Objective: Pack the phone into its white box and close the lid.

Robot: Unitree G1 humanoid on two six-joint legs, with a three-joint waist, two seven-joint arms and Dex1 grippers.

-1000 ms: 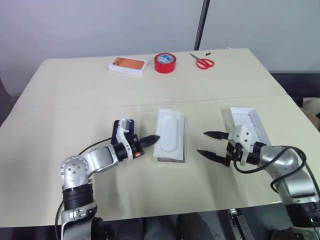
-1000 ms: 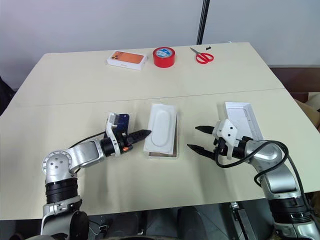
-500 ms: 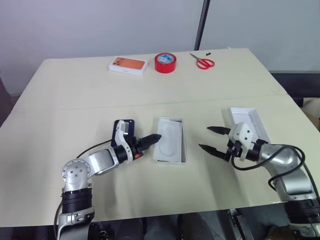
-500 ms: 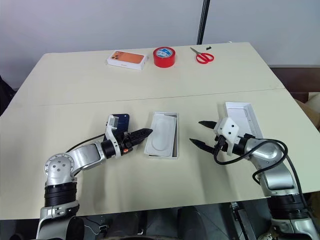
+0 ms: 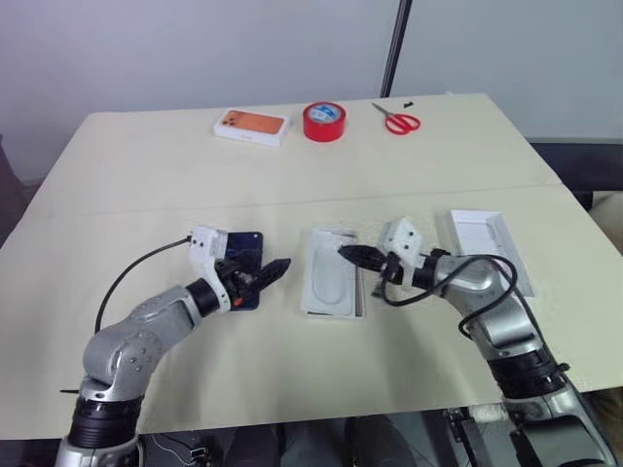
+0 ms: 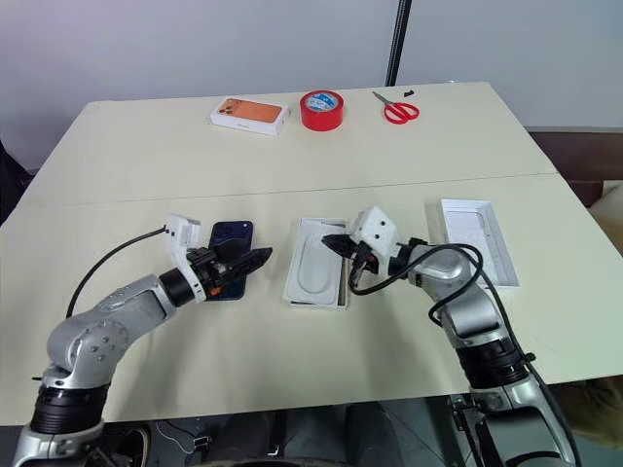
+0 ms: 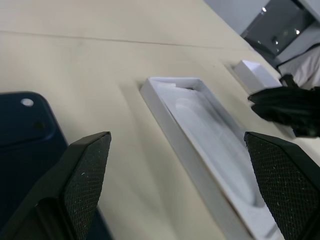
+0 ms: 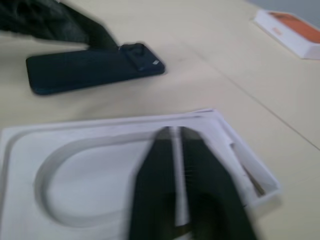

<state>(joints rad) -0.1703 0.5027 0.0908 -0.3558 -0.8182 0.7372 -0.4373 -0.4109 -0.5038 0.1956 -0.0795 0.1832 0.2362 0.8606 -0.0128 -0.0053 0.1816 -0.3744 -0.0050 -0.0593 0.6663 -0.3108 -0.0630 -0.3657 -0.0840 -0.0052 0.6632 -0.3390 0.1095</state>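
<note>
The right pincer [image 6: 341, 242] has been swung to mid-frame and clenched above the insert [image 6: 313, 269]; the left pincer [image 6: 255, 261] is released. Next, the insert must be pressed down into the white box [image 6: 343, 284].

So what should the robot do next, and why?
Probably press the white insert down into the white box. The right gripper is shut above the insert's edge, the insert fills the box, and the phone lies on the table by the open left gripper.

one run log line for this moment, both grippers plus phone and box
left gripper: open, over phone | right gripper: shut, at insert in white box | lid: off, aside
</note>
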